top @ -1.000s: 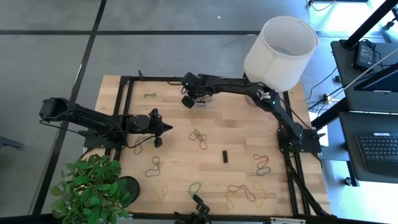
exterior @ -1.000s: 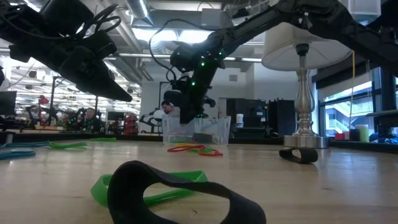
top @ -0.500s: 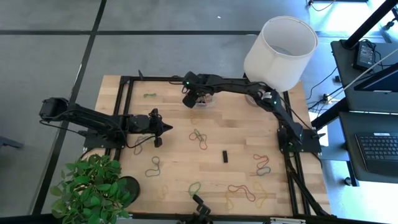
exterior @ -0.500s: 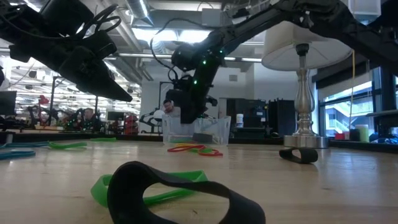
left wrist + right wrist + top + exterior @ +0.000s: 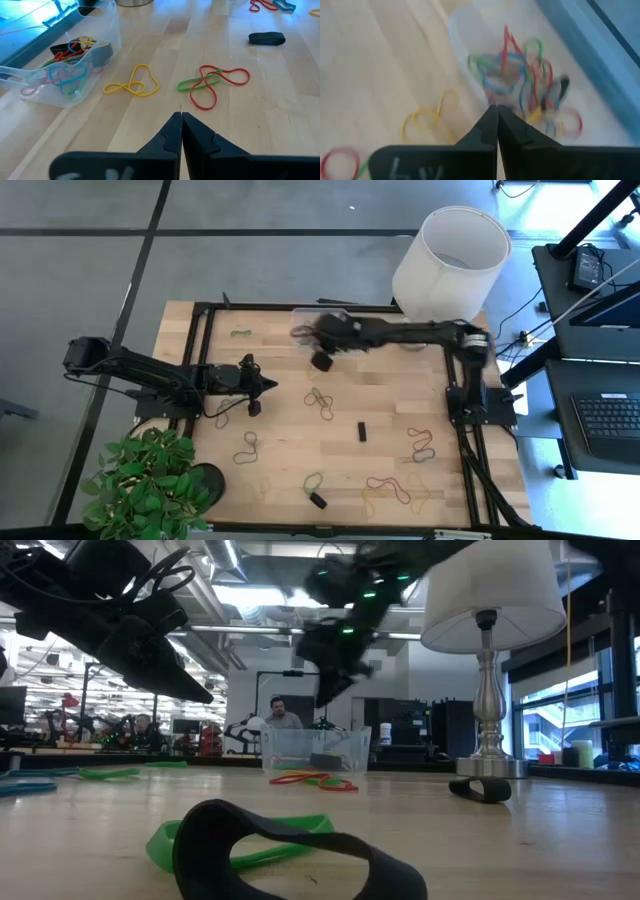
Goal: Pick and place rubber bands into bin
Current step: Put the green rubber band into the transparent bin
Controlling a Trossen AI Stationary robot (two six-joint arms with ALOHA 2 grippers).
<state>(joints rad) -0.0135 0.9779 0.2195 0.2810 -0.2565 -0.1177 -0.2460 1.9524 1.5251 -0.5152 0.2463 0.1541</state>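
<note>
The clear bin holds several coloured rubber bands at the table's far middle. My right gripper hovers shut just on the near side of the bin, above the wood, with nothing between its fingers. On the table beside the bin lie a yellow band and a tangled red and green pair. My left gripper is shut and points at them from the table's left. More bands lie scattered toward the near edge.
A white lampshade stands at the far right corner on a metal stem. A small black rubber band lies mid-table. A potted plant overhangs the near left corner. A black band and a green one lie at the near edge.
My right gripper has risen out of the bin and swung fast toward the table's near edge, showing blurred now. The bin and the bands on the table have stayed put.
</note>
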